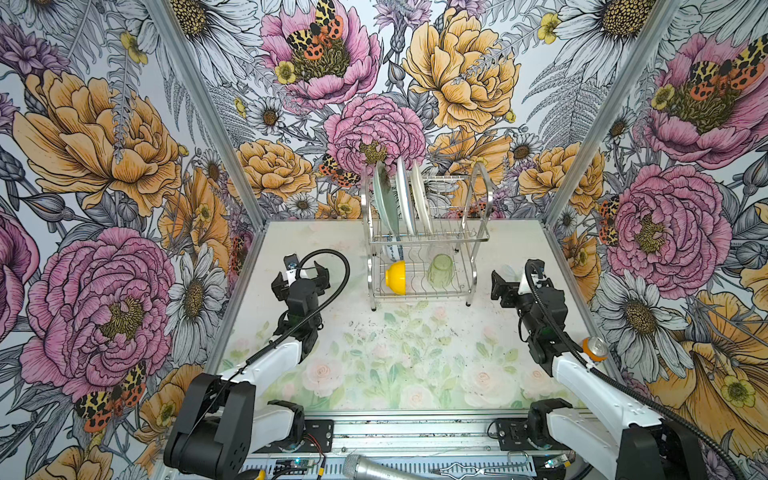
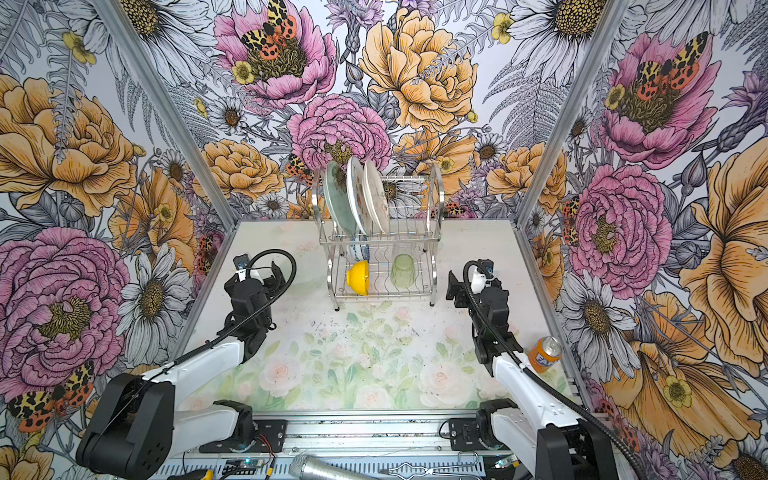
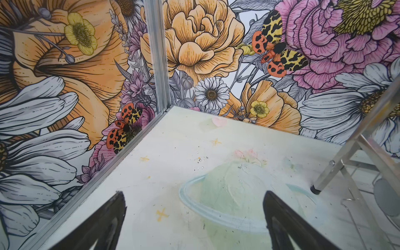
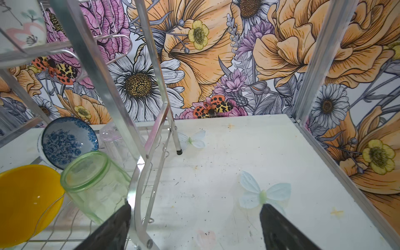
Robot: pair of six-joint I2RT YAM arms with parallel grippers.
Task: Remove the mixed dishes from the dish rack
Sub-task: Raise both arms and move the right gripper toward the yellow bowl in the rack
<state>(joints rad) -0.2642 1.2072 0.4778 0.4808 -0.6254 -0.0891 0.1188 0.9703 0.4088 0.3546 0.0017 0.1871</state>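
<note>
On the far side of the desk (image 1: 374, 332), the dish rack (image 1: 457, 240) holds three plates (image 1: 405, 203) above, yellow bowl (image 1: 397, 277) and green tumbler (image 1: 440, 270) below (all untouched); my left claw (image 3: 194, 195) and right claw (image 4: 195, 206) gape empty either side.

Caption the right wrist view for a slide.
Open right gripper beside the dish rack; lower shelf holds green tumbler, yellow bowl, blue-and-white bowl.

Likely a lab's robot test booth: flowered wall panels (image 1: 104, 137) in aluminium framing (image 1: 208, 112) enclose a printed tabletop (image 1: 415, 332), and a left arm (image 1: 270, 363) and right arm (image 1: 582, 376) are mounted on a rail (image 1: 415, 434) beside loose wiring (image 1: 316, 448).
</note>
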